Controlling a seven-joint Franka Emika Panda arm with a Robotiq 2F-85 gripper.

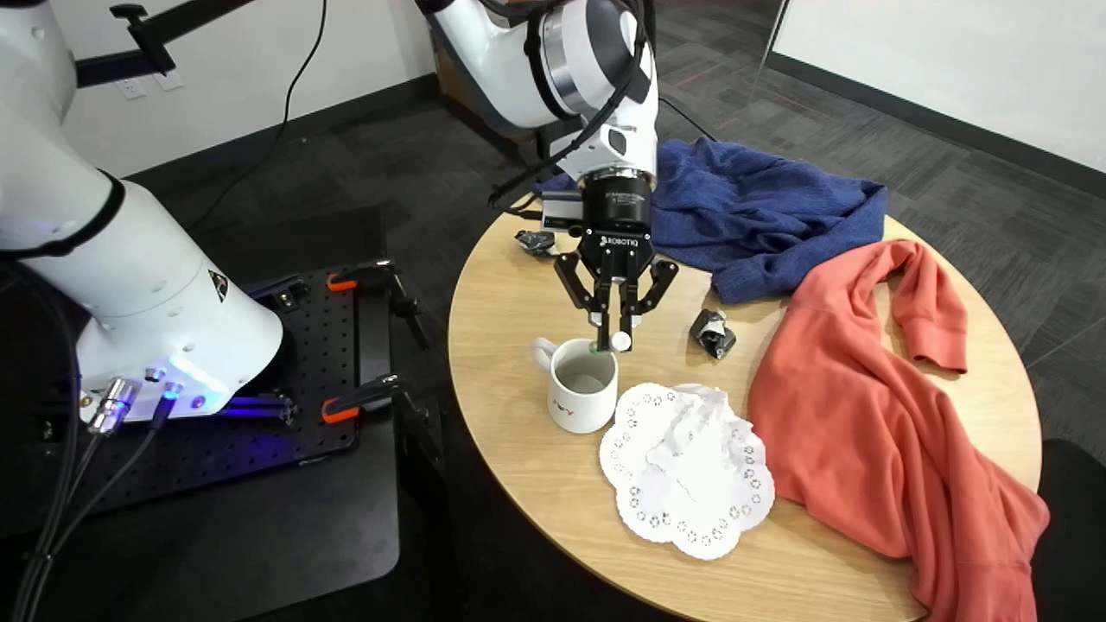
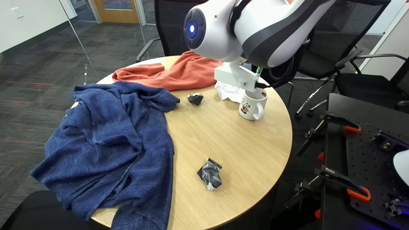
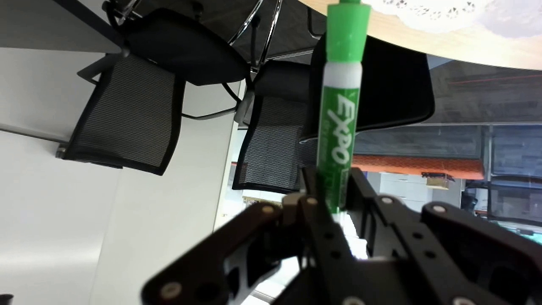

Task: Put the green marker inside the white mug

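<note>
The white mug (image 1: 581,409) stands upright on the round wooden table, with its white inside facing up. It also shows in an exterior view (image 2: 252,108), with its handle toward that camera. My gripper (image 1: 614,335) is shut on the green marker and holds it above the table, close to the mug's rim. The wrist view shows the marker (image 3: 338,127) gripped near one end between the fingertips (image 3: 334,182), its green cap pointing away from the fingers. In an exterior view the marker's round white end (image 1: 620,342) shows at the fingertips. Part of the marker (image 2: 258,71) shows above a white bracket, which hides the fingers.
A white lacy doily (image 1: 644,492) with crumpled paper lies beside the mug. A red-orange garment (image 1: 864,415) and a blue garment (image 1: 769,207) cover parts of the table. Small black crumpled objects lie near the gripper (image 1: 713,333) and farther off (image 2: 211,174).
</note>
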